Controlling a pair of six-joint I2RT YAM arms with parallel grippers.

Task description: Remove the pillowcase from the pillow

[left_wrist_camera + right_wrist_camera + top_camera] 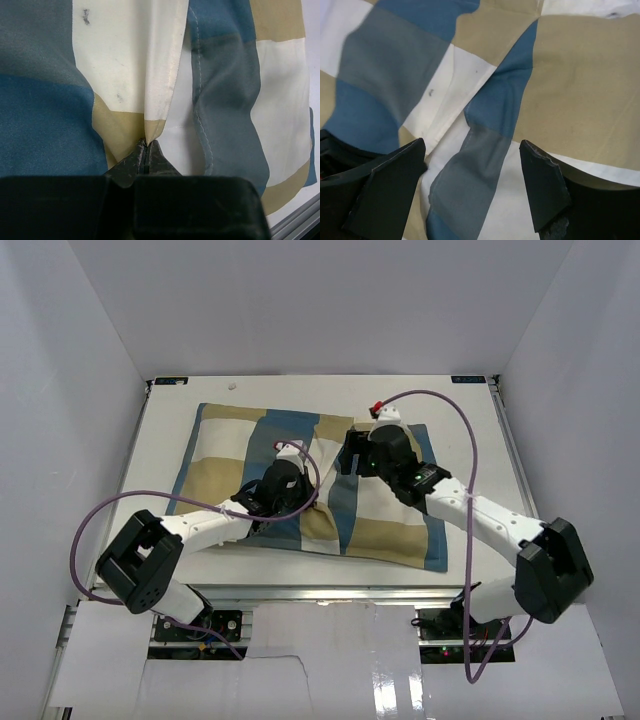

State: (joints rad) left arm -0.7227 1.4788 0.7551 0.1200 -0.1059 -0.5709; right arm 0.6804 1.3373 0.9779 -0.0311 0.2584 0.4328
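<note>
Blue-tan pillowcase point(225, 440): lies across our bench point(470, 420).
Left gripper point(146, 145): we see it pinching the pillowcase.
Right gripper point(472, 145): jaws apart above it.

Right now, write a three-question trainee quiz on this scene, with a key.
1. True or false: the left tool is shut on a fold of the checked blue, tan and cream fabric pillowcase.
2. Pick one: the right tool is A) open over the pillowcase, B) shut on a tag, C) out of view.
3. Fill in: the pillowcase lies on a white ____.
Key: 1 true; 2 A; 3 table.
</note>
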